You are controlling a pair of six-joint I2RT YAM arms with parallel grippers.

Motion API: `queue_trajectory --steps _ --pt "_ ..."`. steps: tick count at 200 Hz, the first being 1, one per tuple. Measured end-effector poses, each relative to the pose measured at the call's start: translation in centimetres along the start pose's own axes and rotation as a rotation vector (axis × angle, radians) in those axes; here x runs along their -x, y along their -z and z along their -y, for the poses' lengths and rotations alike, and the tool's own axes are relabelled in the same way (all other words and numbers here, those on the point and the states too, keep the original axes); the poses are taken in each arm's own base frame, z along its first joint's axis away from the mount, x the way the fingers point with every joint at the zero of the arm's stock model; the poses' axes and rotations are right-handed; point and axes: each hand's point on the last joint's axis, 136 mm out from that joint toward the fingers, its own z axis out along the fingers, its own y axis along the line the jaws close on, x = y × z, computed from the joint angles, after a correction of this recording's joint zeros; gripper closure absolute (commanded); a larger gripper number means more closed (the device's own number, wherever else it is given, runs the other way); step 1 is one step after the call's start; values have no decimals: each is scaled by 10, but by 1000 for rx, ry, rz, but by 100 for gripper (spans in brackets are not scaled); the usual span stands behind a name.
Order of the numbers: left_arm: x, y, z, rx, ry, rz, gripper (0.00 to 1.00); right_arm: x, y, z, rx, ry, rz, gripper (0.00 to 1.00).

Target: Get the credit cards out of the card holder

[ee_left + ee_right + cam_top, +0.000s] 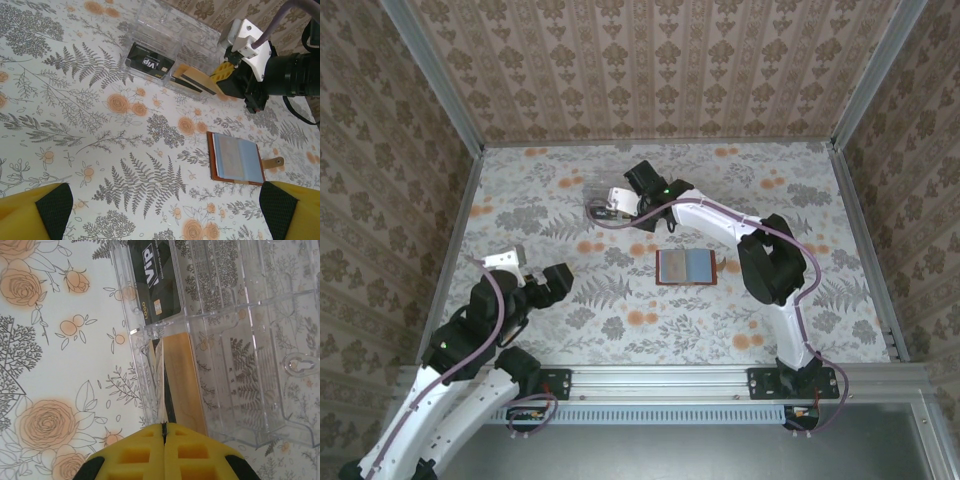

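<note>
The card holder lies open mid-frame on the desk, and a black card already sits in the clear box. The right tool, pinched shut on a tan card, hangs over that box. The left tool gapes wide and empty.

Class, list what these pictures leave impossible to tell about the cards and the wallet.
Number of tan cards: right wrist view, edges overlap and the right gripper covers their near ends.
Small print on the black card: right wrist view, too small, cut by the top edge.
Whether the wallet holds any cards: left wrist view, pockets too small to read.
</note>
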Motion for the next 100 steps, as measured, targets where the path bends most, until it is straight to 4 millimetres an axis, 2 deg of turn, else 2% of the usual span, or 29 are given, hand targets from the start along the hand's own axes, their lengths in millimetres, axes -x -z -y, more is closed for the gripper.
queue_trajectory --steps 55,100 --pt "-1 1 -2 10 -2 -4 0 6 -6 13 -68 58 17 100" --pt "-1 1 -3 15 -3 -4 0 -1 -26 6 -54 88 -7 100"
